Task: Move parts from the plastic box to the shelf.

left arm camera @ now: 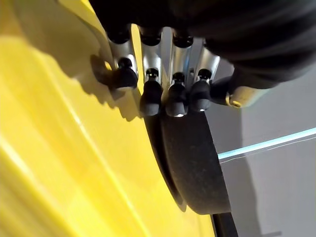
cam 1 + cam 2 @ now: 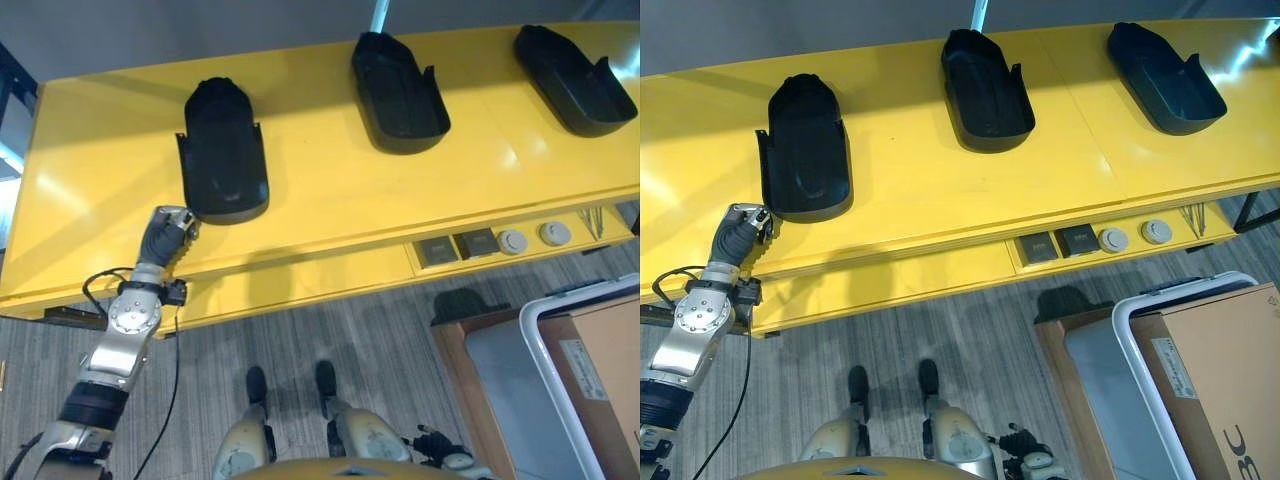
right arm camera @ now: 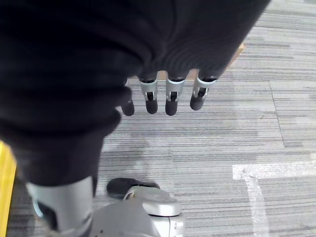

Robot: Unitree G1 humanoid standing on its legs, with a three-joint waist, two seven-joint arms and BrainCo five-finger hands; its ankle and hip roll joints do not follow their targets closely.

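- Looking down from the head camera, I have a long glossy yellow shelf running across the upper half of the view.
- Three black moulded plastic parts lie on it: the left part at about 10 o'clock from the view's centre, the middle part at about 1 o'clock, the right part toward 2 o'clock. They sit well apart from one another.
- My left hand is at the shelf's front edge, at about 7 o'clock from the left part and just beside its near corner.
- From the left wrist camera, the fingertips are bent downward in a row over the yellow surface, next to the rounded black edge of that part; nothing is clasped in them. Whether a fingertip touches the part I cannot tell.
- My right hand shows in its own wrist camera, hanging over grey striped carpet; fingers loosely straight, holding nothing.
- On a lower ledge, at about 3 o'clock from centre, there are two dark square boxes and two round pale objects.
- At about 4 o'clock on the floor stands a brown cardboard box inside a white-rimmed frame.
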